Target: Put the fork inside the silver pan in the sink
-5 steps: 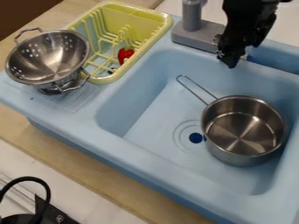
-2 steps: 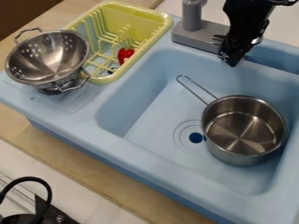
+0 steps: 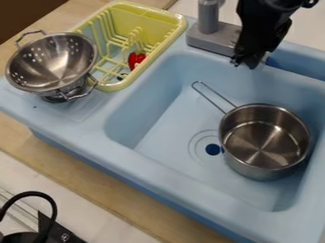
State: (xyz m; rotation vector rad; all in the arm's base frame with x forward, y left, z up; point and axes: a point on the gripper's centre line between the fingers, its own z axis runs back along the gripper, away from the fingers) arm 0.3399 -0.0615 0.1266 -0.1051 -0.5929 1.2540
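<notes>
Silver pan (image 3: pixel 263 142) in blue sink (image 3: pixel 162 137), gripper (image 3: pixel 246 61) near tap (image 3: pixel 208 19), cannot tell how wide, pale mark (image 3: pixel 65 236) illegible on black object (image 3: pixel 54 231)

A light wooden counter (image 3: pixel 101 187) carries a pale blue sink unit (image 3: pixel 146 163). On the unit's left part stands a metal colander (image 3: pixel 54 61), with a yellow dish rack (image 3: pixel 143 16) just beside it, toward the far side. A grey faucet (image 3: pixel 208 33) rises from the far rim. In the basin, a silver pan (image 3: pixel 263 137) sits upright at the right, its handle pointing far and left.
</notes>
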